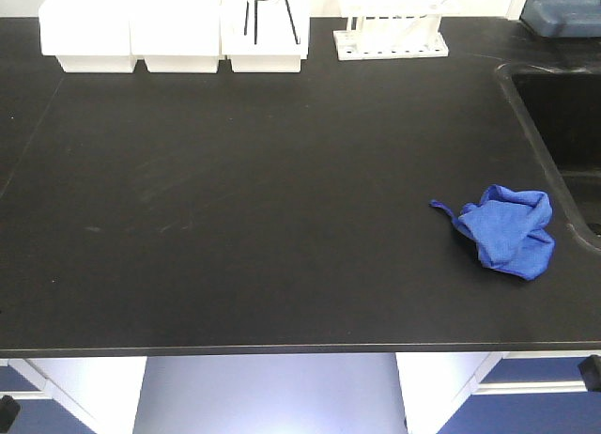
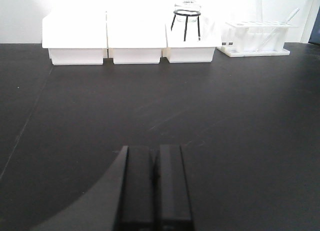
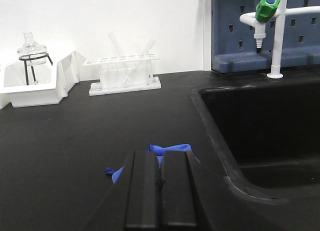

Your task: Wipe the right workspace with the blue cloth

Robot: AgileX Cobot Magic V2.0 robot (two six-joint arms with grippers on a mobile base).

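Nearest, each wrist view shows black gripper fingers pressed together with nothing between them: the left gripper [image 2: 155,158] is well above the height of the matte black benchtop [image 2: 240,141], well apart from the sunken black sink basin [image 3: 260,126], and the right gripper [image 3: 161,163] is beside that basin's near corner. Just beyond the right gripper's tips, the crumpled royal-blue fabric cloth [image 1: 507,229] lies on the benchtop close beside the basin's rim, its thin corner trailing away from the basin. Farther back, away from the basin, stand a white test-tube rack [image 1: 390,35] and white rectangular plastic trays [image 1: 178,30], one holding a glass flask [image 3: 31,43] in a black wire stand.
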